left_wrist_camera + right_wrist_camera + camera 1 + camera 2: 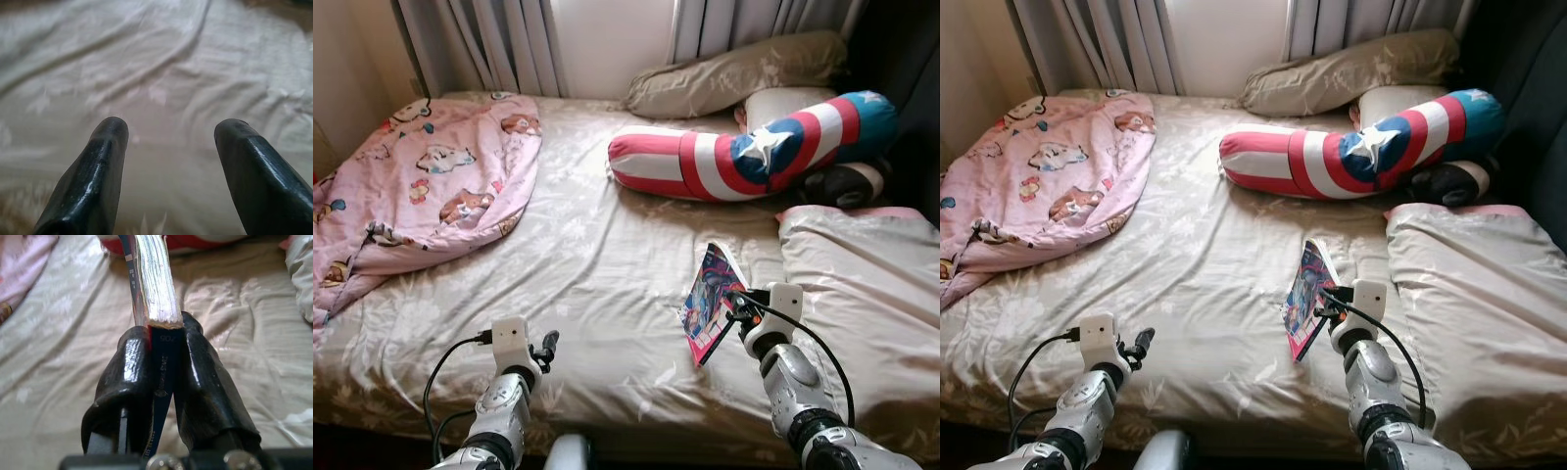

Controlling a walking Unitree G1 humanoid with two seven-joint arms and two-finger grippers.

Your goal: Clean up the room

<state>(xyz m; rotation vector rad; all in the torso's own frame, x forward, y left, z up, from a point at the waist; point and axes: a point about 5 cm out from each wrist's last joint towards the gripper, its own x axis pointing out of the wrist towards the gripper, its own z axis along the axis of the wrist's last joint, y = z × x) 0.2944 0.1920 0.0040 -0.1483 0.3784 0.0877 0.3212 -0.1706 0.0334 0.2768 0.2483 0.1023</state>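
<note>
A colourful comic book is held edge-up above the beige bed sheet, near the bed's front right. My right gripper is shut on its lower edge; the right wrist view has the book's spine and pages pinched between both black fingers. My left gripper hovers open over the sheet at the front left, with nothing between its fingers.
A pink cartoon blanket lies bunched at the back left. A long shield-patterned bolster and a beige pillow lie at the head. A folded beige duvet covers the right side. Curtains hang behind.
</note>
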